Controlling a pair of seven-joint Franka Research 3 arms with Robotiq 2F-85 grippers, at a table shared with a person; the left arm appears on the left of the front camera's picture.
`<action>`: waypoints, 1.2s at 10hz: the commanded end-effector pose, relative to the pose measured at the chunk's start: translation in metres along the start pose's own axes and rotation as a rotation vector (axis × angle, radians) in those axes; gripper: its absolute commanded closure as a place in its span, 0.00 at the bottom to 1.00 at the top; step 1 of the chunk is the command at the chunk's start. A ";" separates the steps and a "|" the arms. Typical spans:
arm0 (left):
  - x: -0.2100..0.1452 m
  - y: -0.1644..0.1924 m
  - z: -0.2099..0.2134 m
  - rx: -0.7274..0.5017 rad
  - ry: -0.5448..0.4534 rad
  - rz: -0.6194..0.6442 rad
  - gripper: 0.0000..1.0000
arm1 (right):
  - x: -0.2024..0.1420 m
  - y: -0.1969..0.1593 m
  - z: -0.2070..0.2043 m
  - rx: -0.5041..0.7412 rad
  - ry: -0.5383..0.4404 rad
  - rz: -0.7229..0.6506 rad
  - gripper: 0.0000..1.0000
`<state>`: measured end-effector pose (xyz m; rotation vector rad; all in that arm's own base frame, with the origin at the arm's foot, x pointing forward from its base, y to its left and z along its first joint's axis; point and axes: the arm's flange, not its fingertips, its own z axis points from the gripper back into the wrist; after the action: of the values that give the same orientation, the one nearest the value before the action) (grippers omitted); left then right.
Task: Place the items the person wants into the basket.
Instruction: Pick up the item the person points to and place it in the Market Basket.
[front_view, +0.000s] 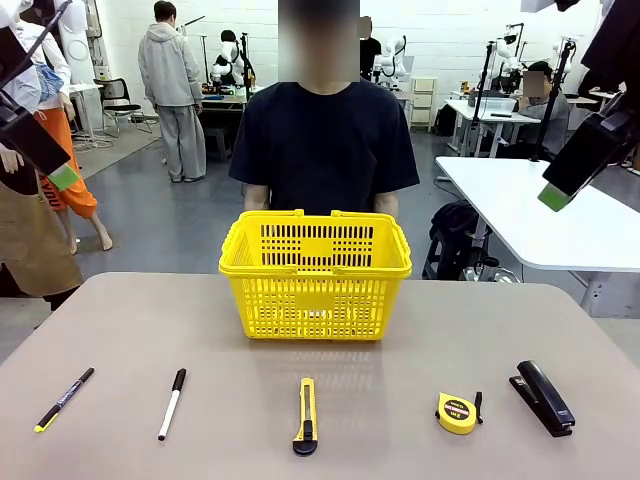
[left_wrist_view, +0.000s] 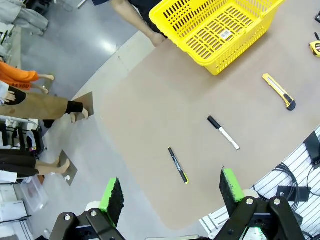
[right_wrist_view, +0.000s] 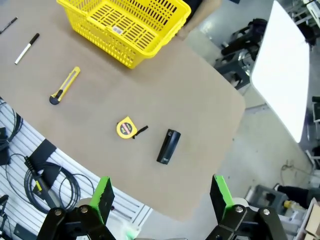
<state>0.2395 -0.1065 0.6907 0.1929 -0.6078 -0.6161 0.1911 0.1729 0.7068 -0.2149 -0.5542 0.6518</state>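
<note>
The yellow basket (front_view: 315, 275) stands empty at the far middle of the table, with the person (front_view: 325, 140) in a dark T-shirt right behind it. Along the near edge lie the white marker with black cap (front_view: 172, 403), the yellow-and-black utility knife (front_view: 305, 415) and the round yellow tape measure (front_view: 456, 412). The left wrist view looks down on the marker (left_wrist_view: 223, 133), the knife (left_wrist_view: 279, 91) and the basket (left_wrist_view: 220, 30). My left gripper (left_wrist_view: 172, 192) hangs open high above the table's left side. My right gripper (right_wrist_view: 162, 192) is open too, high over the table's right side.
A thin black pen with yellow tip (front_view: 63, 399) lies at the near left and a black stapler (front_view: 542, 397) at the near right. The tan table (front_view: 120, 320) has bare room between the basket and the row of tools. A white table (front_view: 560, 215) stands off to the right.
</note>
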 end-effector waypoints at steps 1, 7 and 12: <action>-0.004 -0.002 -0.001 0.002 -0.001 0.001 0.00 | -0.003 0.000 -0.002 0.003 0.001 0.000 0.00; -0.055 0.142 0.019 -0.421 -0.163 -0.080 0.00 | -0.083 -0.126 -0.007 0.466 -0.426 0.120 0.00; -0.144 0.234 -0.004 -0.572 -0.527 0.034 0.00 | -0.200 -0.205 -0.064 0.620 -0.846 -0.107 0.00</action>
<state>0.2562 0.1683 0.7084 -0.4774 -0.8634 -0.7622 0.2054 -0.1175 0.6554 0.6840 -1.0442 0.7635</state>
